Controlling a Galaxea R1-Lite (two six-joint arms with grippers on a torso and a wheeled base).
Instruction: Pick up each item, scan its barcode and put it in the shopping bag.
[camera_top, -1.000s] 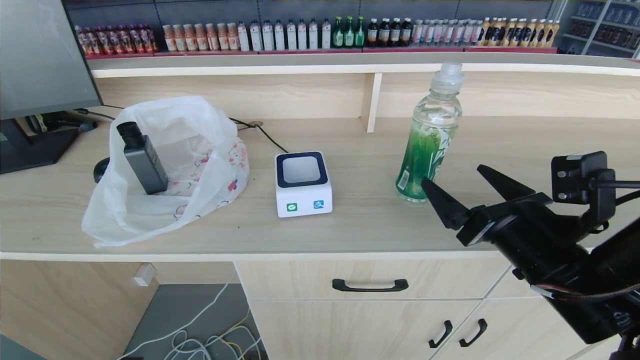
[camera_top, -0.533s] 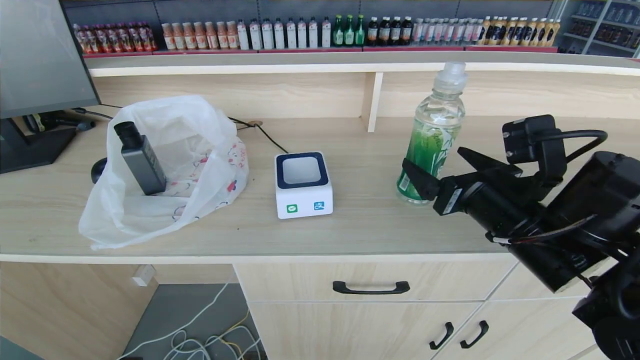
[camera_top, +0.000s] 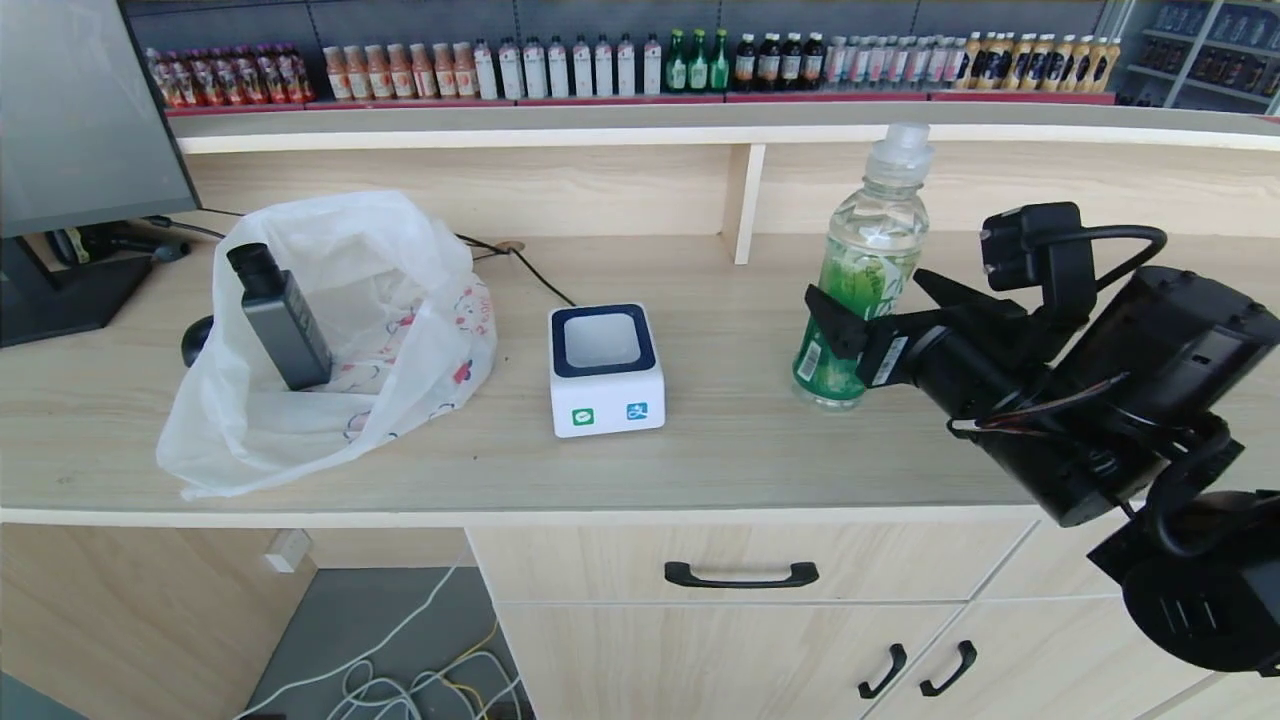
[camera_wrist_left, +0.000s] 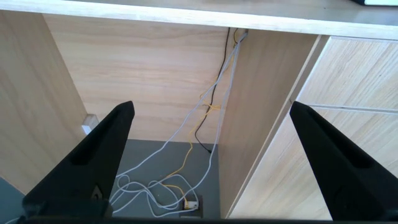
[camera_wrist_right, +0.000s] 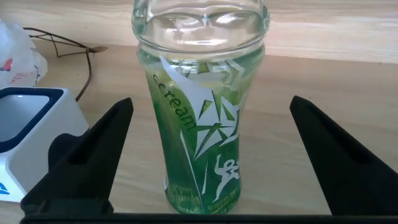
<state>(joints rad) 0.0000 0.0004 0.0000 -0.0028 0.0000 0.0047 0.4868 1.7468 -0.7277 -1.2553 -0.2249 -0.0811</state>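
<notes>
Left side of the head view first: the shopping bag (camera_top: 400, 330) sits slumped open on the table (camera_top: 740, 450), with a dark grey flask-looking item (camera_top: 282, 325) already standing inside it. The left end effector (camera_wrist_left: 211, 109) is in front of the table edge with its fingers spread wide and nothing between them, just cables on the floor behind.

Middle of the frame: the little white scanner (camera_top: 606, 368), window facing up, well apart from the bag and the bottle.

Right of centre: the bottle (camera_top: 862, 270) stands upright on the table, clear plastic with a green label and the cap on. The right end effector (camera_top: 866, 290) is spread, with one finger on each side of the bottle's lower half. I can't tell if either finger is touching it, but it isn't pinching.

Handling-wise, it looks full, so I'd guess it has decent weight. It's also tall on a narrow base, so a sideways nudge could tip it. Thin plastic like that probably gives under a hard squeeze, and the glossy label looks slippery. I'd grab the pinched-in waist, where the fingers can't slide upward. The barcode (camera_top: 806, 362) is low on the label, on the side facing the scanner, so keep the fingers above it.
</notes>
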